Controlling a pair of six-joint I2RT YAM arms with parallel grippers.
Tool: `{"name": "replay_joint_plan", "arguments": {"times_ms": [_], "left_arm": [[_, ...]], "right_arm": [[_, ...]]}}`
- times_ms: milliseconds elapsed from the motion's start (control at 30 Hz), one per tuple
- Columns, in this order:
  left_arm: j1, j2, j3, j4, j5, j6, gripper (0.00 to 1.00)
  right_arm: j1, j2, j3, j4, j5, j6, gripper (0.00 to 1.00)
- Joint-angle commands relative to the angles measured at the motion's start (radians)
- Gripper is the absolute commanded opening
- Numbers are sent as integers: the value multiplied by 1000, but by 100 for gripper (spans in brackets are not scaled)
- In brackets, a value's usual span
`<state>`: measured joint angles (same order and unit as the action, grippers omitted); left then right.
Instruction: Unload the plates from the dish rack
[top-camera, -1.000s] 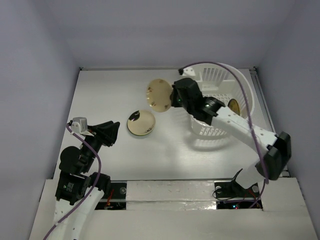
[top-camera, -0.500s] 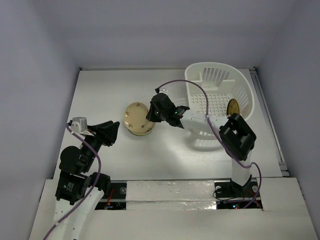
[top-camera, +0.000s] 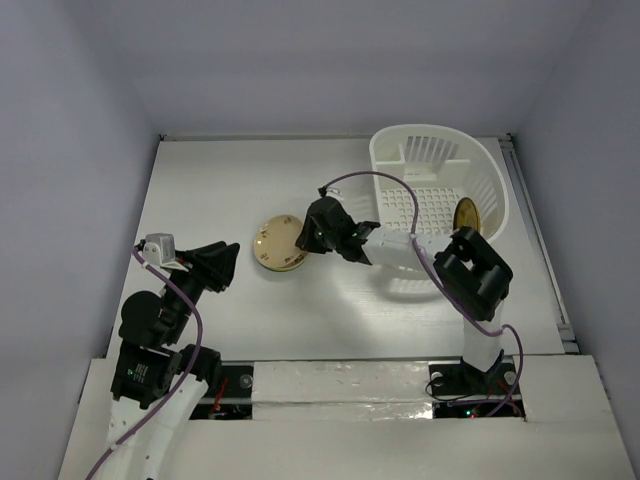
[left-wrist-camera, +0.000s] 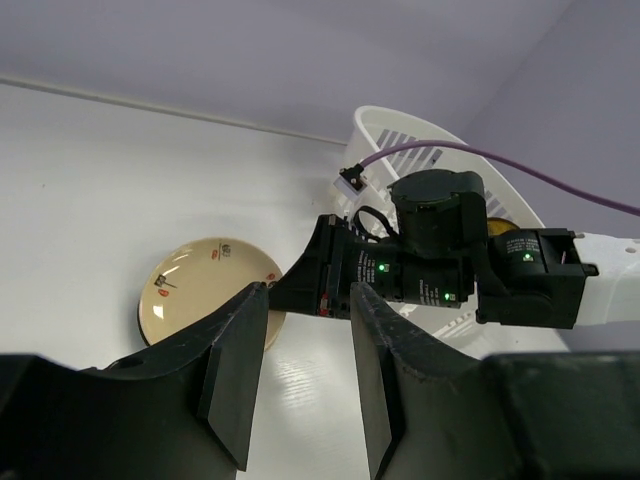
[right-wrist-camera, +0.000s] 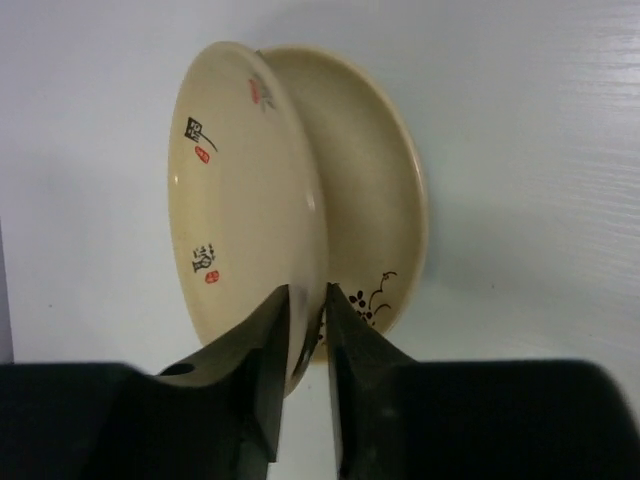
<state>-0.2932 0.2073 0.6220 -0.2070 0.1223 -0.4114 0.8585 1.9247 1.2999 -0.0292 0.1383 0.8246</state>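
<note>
Plates, top external view: two plates sit stacked on the white table (top-camera: 220, 190), left of the dish rack (top-camera: 492, 190), with pale lavender walls on three sides. The cream plate (top-camera: 275, 240) is uppermost. An amber plate (top-camera: 466, 214) stands on edge inside the rack. The right gripper (top-camera: 306, 238) is at the stack's right rim; its jaw state cannot be read here. The left gripper (top-camera: 228, 258) hangs just left of the stack, apart from it. A purple cable (top-camera: 375, 178) loops over the rack's near wall.

Left wrist view: the left gripper (left-wrist-camera: 308, 292) has its jaws spread wide, with nothing between them. The right arm blocks most of the rack, and the amber plate is barely visible.

Right wrist view: the right gripper (right-wrist-camera: 305, 295) has its jaws nearly closed, pinching the cream plate's rim. The cream plate carries red and black marks and rests against a lower plate (right-wrist-camera: 385, 220) with a dark sprig pattern. The fingers hide both plates' near edges.
</note>
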Motion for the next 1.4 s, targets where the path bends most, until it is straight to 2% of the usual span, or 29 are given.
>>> {"name": "replay_joint_plan", "arguments": {"times_ms": [0,67,100,200,333,400,467,533,567,633,667,733,833,933,1000,1033,1133,1200,1367], "left_arm": [[-4,7,12,38,-1,-9,35],[-4,7,13,40,-1,-9,35],[-4,6,12,38,-3,-9,35],[-4,4,12,38,-3,-9,35],[-4,1,12,38,-4,-7,35],[-4,1,12,38,-1,-7,35],[-4,1,12,38,-1,-9,35],[-4,0,12,40,-1,-7,35],[-4,-3,13,40,-1,-9,36],[-4,-5,12,40,0,-9,36],[-4,-5,12,40,0,-9,36],[-4,-3,10,43,10,-6,36],[-4,1,10,46,23,-4,35],[-4,-2,10,47,30,-3,31],[-4,-11,10,49,31,-3,28],[-4,-16,10,49,34,-1,28],[-14,-29,10,52,34,-3,28],[-14,-34,10,50,33,-1,28],[-32,-42,12,44,25,0,31]], "right_arm": [[5,-38,-25,49,10,13,29],[5,-49,-39,54,18,8,33],[5,-59,-48,51,18,2,39],[5,-70,-48,32,23,-16,41],[25,-95,-30,-55,67,-54,60],[36,-127,-19,-107,110,-83,67],[36,-168,-14,-139,150,-103,79],[36,-203,-19,-193,188,-131,80],[36,-225,-22,-215,214,-140,79],[36,-311,-33,-283,326,-159,56],[36,-344,-37,-310,427,-166,41],[8,-447,-40,-402,515,-200,0],[-51,-556,-40,-560,687,-237,0],[-202,-596,-44,-708,734,-277,0],[-285,-604,-50,-809,791,-291,10],[-311,-599,-48,-840,813,-292,29],[-400,-576,-33,-916,843,-326,60],[-455,-564,-16,-911,819,-385,63],[-522,-507,19,-905,808,-449,62]]}}
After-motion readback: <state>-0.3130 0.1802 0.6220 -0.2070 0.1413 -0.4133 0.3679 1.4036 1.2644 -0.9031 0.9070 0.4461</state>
